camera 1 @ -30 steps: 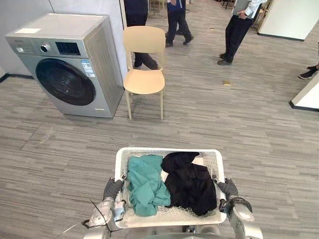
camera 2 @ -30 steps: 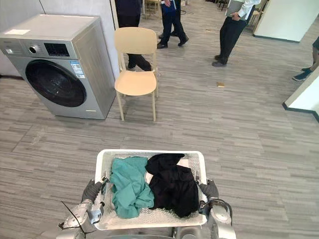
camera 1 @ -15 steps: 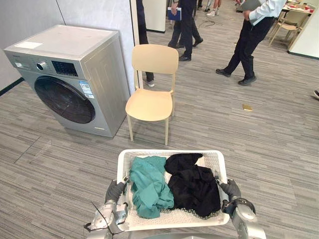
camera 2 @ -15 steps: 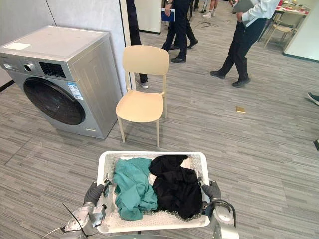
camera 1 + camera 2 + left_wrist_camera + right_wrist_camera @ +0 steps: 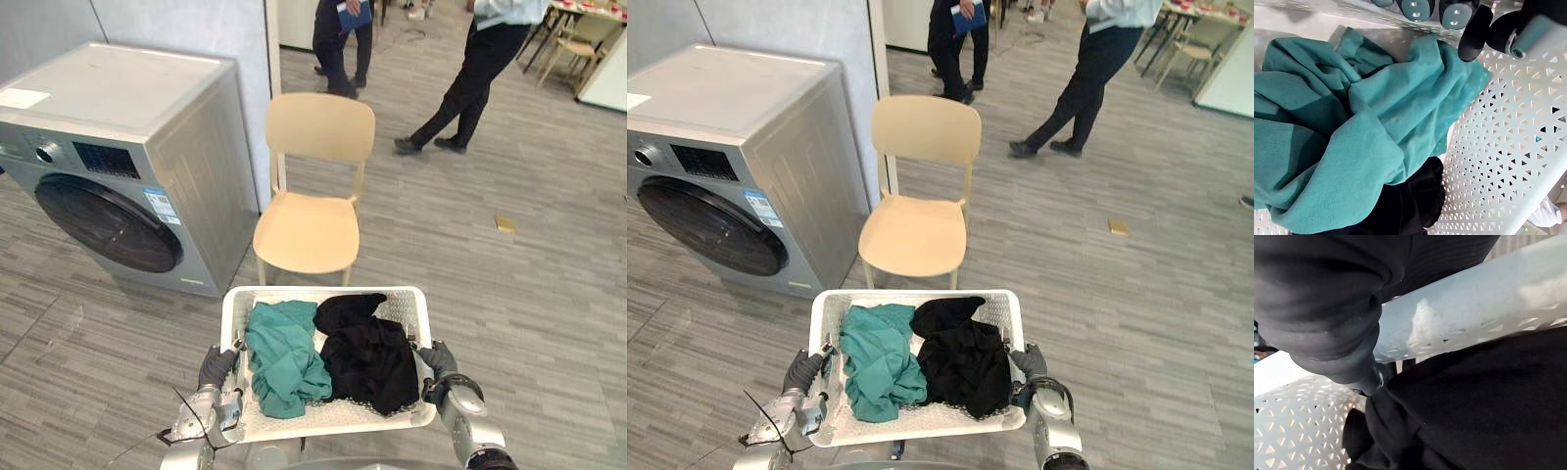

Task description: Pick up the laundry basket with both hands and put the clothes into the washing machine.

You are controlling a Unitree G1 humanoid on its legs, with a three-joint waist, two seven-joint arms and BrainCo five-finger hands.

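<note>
A white perforated laundry basket is held up in front of me, level. A teal garment lies in its left half and a black garment in its right half. My left hand grips the basket's left rim, its fingers and thumb curled over the edge above the teal garment. My right hand clasps the right rim beside the black garment. The silver washing machine stands ahead on the left, its round dark door closed.
A beige chair stands directly beyond the basket, right beside the washing machine. Two persons stand further back on the grey plank floor. A small yellow object lies on the floor to the right.
The camera has moved forward: the washing machine and the chair are larger and closer. The basket stays in both hands with the clothes lying as before.
</note>
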